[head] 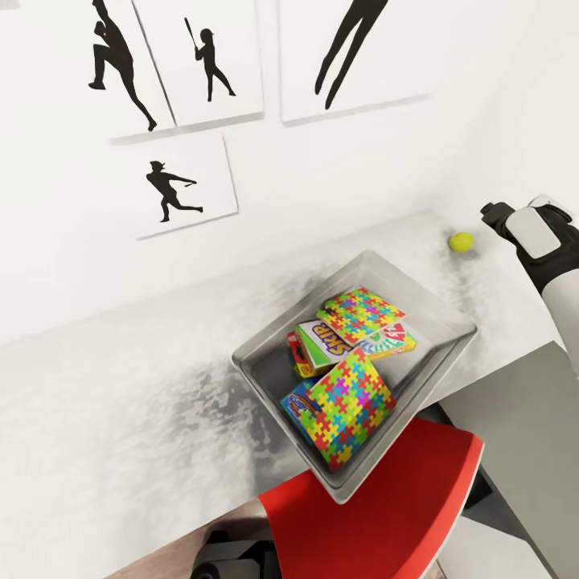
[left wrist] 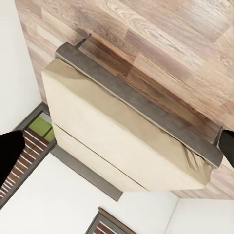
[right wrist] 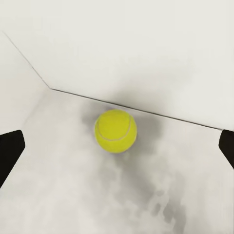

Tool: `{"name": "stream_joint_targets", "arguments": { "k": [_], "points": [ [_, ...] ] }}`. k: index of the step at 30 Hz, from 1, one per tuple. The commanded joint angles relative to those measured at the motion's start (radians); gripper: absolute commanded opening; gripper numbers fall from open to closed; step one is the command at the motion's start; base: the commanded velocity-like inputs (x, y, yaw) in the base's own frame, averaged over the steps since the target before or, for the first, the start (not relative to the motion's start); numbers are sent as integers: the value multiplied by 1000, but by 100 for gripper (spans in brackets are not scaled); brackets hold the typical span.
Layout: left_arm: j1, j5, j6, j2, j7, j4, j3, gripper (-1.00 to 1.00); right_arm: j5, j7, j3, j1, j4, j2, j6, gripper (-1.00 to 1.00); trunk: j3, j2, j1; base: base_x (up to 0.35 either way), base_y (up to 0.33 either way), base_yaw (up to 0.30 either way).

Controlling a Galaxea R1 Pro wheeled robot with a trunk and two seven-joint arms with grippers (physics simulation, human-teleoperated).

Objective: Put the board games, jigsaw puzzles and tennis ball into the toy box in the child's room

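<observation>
The light-grey toy box (head: 265, 371) sits on the table (head: 121, 402), its near corner over the front edge. Inside lie two jigsaw puzzles (head: 362, 314) (head: 350, 406) on top of board games: a white-green one (head: 322, 342), a red-yellow one (head: 299, 355) and a blue one (head: 294, 400) mostly covered. The tennis ball (head: 461, 241) (right wrist: 115, 130) rests on the table by the wall. My right gripper (right wrist: 119, 147) is open, hovering just short of the ball, fingertips wide on both sides. My left gripper (left wrist: 118, 148) is open and holds nothing, away from the bare bed (left wrist: 122, 136).
A red chair (head: 386, 507) stands against the table's front, under the toy box corner. The dark grey desk section (head: 523, 434) is at the right. Black silhouette pictures (head: 189, 185) hang on the white wall. Wood floor (left wrist: 170, 44) lies beside the bed.
</observation>
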Motion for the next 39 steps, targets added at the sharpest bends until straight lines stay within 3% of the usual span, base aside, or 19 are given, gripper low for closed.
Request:
{"name": "stream_joint_targets", "arguments": {
  "k": [1, 39],
  "points": [
    [-1, -7, 0, -3, -8, -4, 4, 100, -4, -7, 7, -1, -4, -2, 5, 100, -1, -2, 1, 17, 6, 0],
    [-9, -6, -14, -9, -9, -3, 4, 100, -9, -7, 5, 1, -12, -5, 5, 100, -6, -2, 1, 3, 1, 0]
  ]
}}
